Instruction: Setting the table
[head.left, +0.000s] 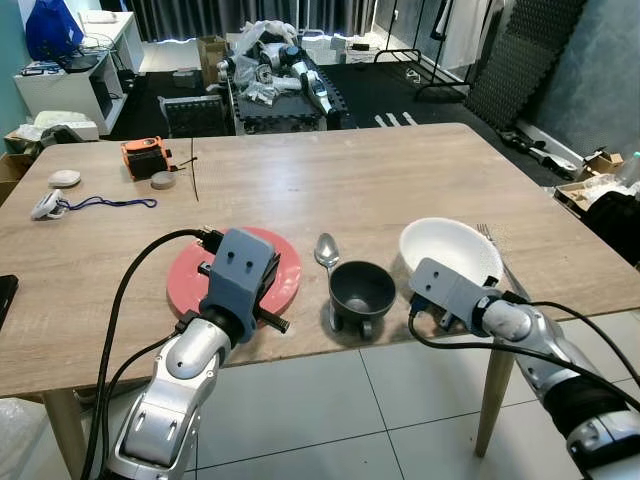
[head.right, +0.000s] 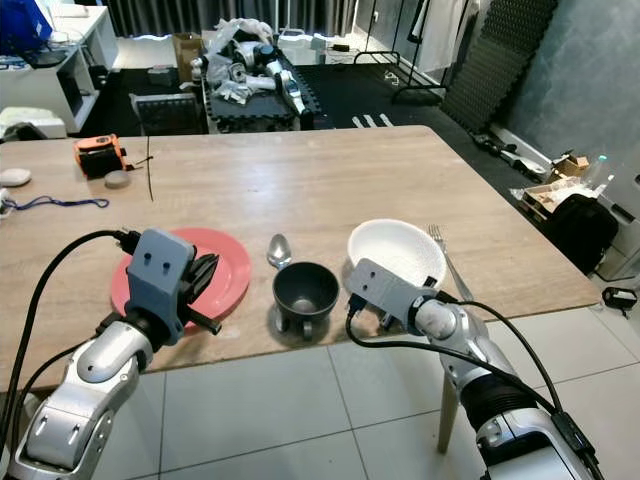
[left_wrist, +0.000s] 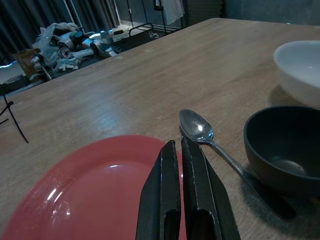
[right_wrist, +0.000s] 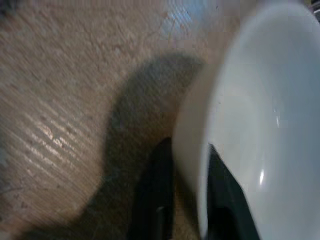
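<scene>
A red plate (head.left: 288, 272) lies near the table's front edge. My left gripper (left_wrist: 179, 146) hovers over it, shut, with nothing between its fingers (head.right: 205, 272). Right of the plate rests a metal spoon (head.left: 326, 250), then a black cup (head.left: 361, 288) standing upright. Further right, a white bowl (head.left: 450, 246) sits tilted, and my right gripper (right_wrist: 189, 150) is shut on its near rim, one finger inside and one outside. A fork (head.right: 445, 258) lies just beyond the white bowl's right side.
The wooden table (head.left: 380, 180) is bare in the middle. At its far left lie an orange device (head.left: 145, 155), a small disc (head.left: 163, 181), a blue cord (head.left: 105, 203) and a thin black rod (head.left: 193, 165). Clutter covers the dark floor mat (head.left: 280, 70) behind.
</scene>
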